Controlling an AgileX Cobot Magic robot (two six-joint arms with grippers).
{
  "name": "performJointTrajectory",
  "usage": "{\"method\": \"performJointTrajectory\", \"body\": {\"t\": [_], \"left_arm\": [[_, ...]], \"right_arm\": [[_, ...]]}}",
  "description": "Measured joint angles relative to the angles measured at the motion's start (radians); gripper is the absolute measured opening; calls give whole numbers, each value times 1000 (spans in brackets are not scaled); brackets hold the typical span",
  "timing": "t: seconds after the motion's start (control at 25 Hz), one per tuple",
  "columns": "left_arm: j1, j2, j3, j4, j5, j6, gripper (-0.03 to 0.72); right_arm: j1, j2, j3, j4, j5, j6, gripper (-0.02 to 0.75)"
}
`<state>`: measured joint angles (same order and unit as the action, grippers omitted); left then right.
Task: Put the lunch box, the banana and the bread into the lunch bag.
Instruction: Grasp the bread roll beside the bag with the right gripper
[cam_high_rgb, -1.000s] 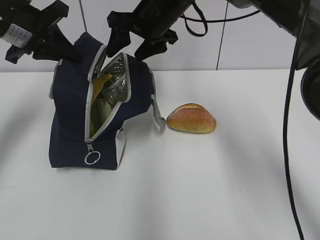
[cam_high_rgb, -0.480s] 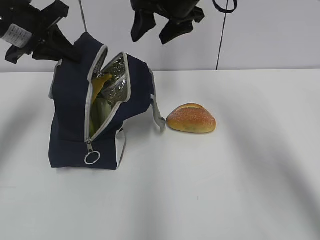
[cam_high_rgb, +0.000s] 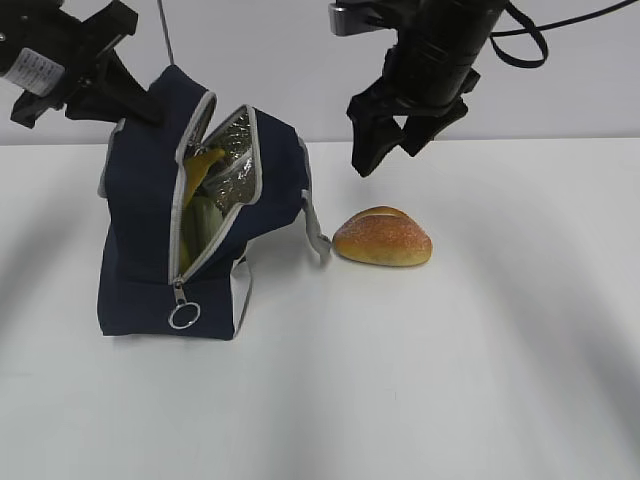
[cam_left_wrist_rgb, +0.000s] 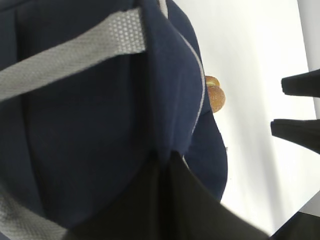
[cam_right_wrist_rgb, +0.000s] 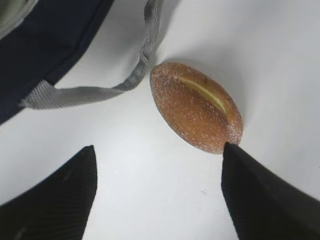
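The navy lunch bag (cam_high_rgb: 140, 230) stands at the left with its zipper open. The banana (cam_high_rgb: 200, 163) and the pale green lid of the lunch box (cam_high_rgb: 203, 222) show inside it. My left gripper (cam_high_rgb: 148, 108) is shut on the bag's top edge and holds it up. In the left wrist view the bag's fabric (cam_left_wrist_rgb: 90, 115) is pinched in the left gripper (cam_left_wrist_rgb: 162, 157). The bread (cam_high_rgb: 383, 237) lies on the table right of the bag. My right gripper (cam_high_rgb: 385, 158) hangs open above it. In the right wrist view the bread (cam_right_wrist_rgb: 196, 106) lies just beyond the open right gripper (cam_right_wrist_rgb: 159, 165).
A grey strap handle (cam_right_wrist_rgb: 100, 91) of the bag lies on the white table (cam_high_rgb: 450, 380) and reaches to the bread's left end. A white wall stands behind the table. The bag's ring pull (cam_high_rgb: 185, 316) hangs at the bottom of the zipper.
My right gripper has moved from above the bag's opening to the right and down, over the bread, still open. The left gripper, bag and bread have not moved.
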<state>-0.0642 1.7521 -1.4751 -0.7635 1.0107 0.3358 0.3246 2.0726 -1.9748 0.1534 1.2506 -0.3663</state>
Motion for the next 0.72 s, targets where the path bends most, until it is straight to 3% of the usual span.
{"method": "performJointTrajectory", "body": {"t": [0.4, 0.72], "left_arm": [[0, 0, 0, 0, -1, 0, -3], [0, 0, 0, 1, -1, 0, -3]], "right_arm": [[-71, -61, 184, -5, -9, -186, 568], [-73, -63, 213, -5, -65, -355, 583]]}}
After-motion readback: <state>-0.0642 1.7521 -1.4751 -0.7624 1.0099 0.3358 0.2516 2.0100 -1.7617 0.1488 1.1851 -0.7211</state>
